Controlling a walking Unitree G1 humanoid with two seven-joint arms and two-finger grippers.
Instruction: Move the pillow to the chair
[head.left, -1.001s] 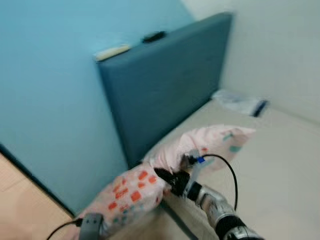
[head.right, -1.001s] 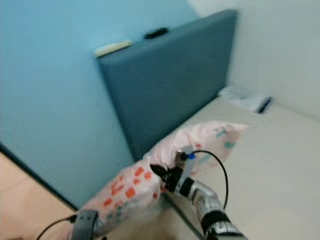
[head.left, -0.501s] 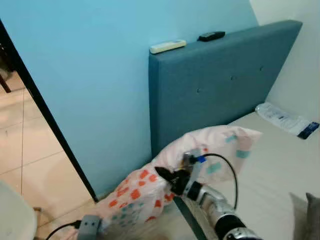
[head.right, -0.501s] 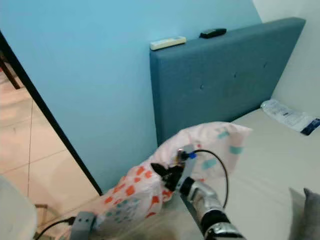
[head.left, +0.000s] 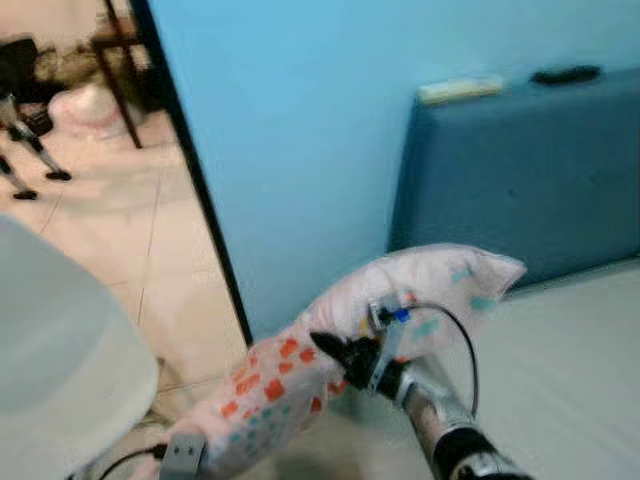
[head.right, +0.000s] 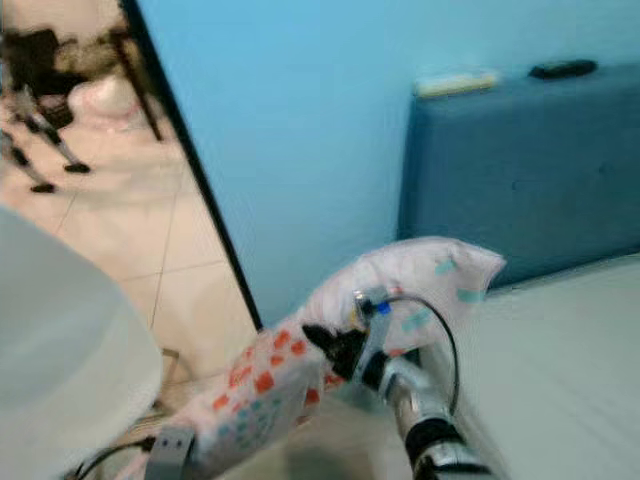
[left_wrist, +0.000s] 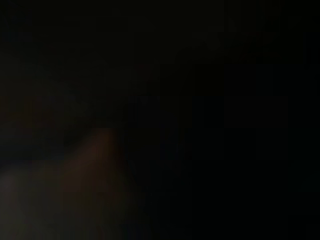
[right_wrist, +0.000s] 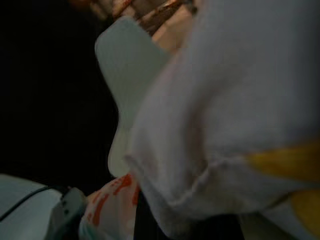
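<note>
The pillow (head.left: 285, 378), pale pink with orange and teal patches, hangs in the air between my two arms, low in the middle of the eye views. My right gripper (head.left: 338, 352) is shut on the pillow's middle, its black fingers pinching a fold of the cover. In the right wrist view the pillow's cloth (right_wrist: 240, 100) lies close against the lens. My left wrist (head.left: 182, 457) sits under the pillow's lower end, where the fingers are hidden by the cloth. The left wrist view is almost black. A pale rounded surface (head.left: 55, 350), possibly the chair, rises at the near left.
A blue wall ends at a black door frame (head.left: 195, 170), with tiled floor (head.left: 110, 210) and dark furniture legs beyond. On the right is a blue headboard (head.left: 520, 180) with a white remote (head.left: 462, 89) and a black one (head.left: 566, 74) on top. The bed (head.left: 560, 380) lies below it.
The camera has swung left: the headboard slid to the right edge, and the doorway, tiled floor and pale rounded surface came into view. The pillow stays held between my arms.
</note>
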